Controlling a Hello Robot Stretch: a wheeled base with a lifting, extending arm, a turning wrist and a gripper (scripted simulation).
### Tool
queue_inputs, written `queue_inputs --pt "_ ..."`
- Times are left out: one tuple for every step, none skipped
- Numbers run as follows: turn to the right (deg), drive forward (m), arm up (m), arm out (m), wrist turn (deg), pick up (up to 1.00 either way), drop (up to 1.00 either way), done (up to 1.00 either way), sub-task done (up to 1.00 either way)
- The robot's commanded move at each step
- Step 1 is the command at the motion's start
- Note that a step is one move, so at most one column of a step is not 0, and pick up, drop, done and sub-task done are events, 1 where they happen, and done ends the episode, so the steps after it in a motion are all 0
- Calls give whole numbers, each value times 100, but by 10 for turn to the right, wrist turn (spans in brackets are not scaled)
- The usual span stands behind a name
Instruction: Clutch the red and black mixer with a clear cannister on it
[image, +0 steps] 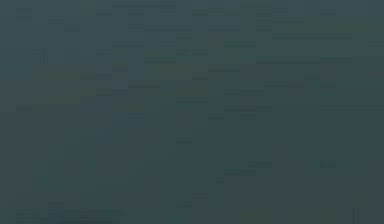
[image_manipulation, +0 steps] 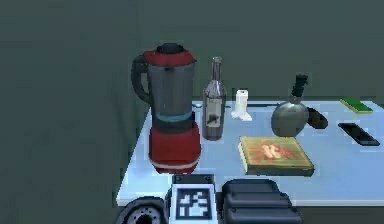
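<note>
I cannot tell the state of my end effector (image_manipulation: 147, 212). The red and black mixer with clear cannister (image_manipulation: 172, 105) stands at the surface's (image_manipulation: 330, 182) left edge; a nudge could tip it off.

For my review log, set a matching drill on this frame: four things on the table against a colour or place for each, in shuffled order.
Things:
1. mixer
2. glass bottle
3. flat box
4. round flask

Descriptions:
A. orange-red top, lying near the front edge of the table
B. red base and lid, clear jar
C. dark round body with a narrow neck, toward the arm side view's right
D. tall and slim, just right of the mixer

Pairs: 1-B, 2-D, 3-A, 4-C
</note>
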Motion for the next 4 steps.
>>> queue_inputs --pt "0 0 0 16 0 0 0 0 0" --pt "0 0 0 0 450 0 0 0 0" --pt "0 0 0 0 450 0 0 0 0" --pt "0 0 0 0 450 0 0 0 0"
